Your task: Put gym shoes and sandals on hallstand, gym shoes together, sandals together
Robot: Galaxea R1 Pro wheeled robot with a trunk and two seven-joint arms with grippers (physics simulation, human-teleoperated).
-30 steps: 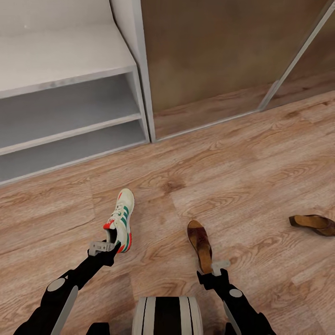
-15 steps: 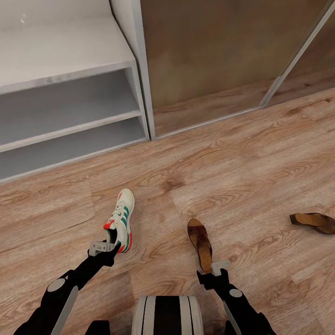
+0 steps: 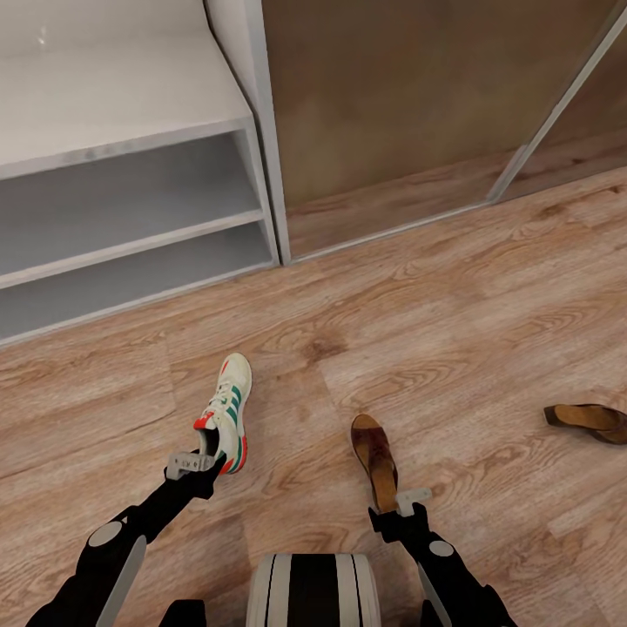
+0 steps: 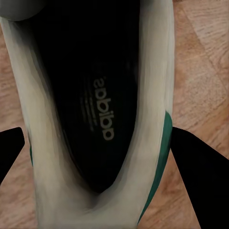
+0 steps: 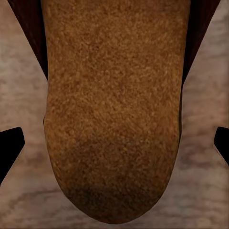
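One gym shoe (image 3: 228,405), cream with green stripes and a red-orange heel, lies on the corridor floor (image 3: 453,331) in the head view. My left gripper (image 3: 202,460) is at its heel. In the left wrist view the black fingers (image 4: 198,176) press against both sides of the gym shoe (image 4: 102,109), so it is shut on the heel. A brown sandal (image 3: 374,453) lies to the right of it. My right gripper (image 3: 402,503) is over its heel end, open, and its fingers (image 5: 8,143) stand well clear of the sandal (image 5: 114,109). A second sandal (image 3: 592,421) lies far right. The hallstand (image 3: 122,104) stands at the back left.
A brown sliding panel (image 3: 392,96) with a metal floor track stands right of the hallstand. My own base (image 3: 313,592) is at the near edge of the head view. Bare floor lies between the shoes and the hallstand's two open shelf rows.
The head view has shifted very slightly. Both arms, the gym shoe and the near sandal have kept their places.
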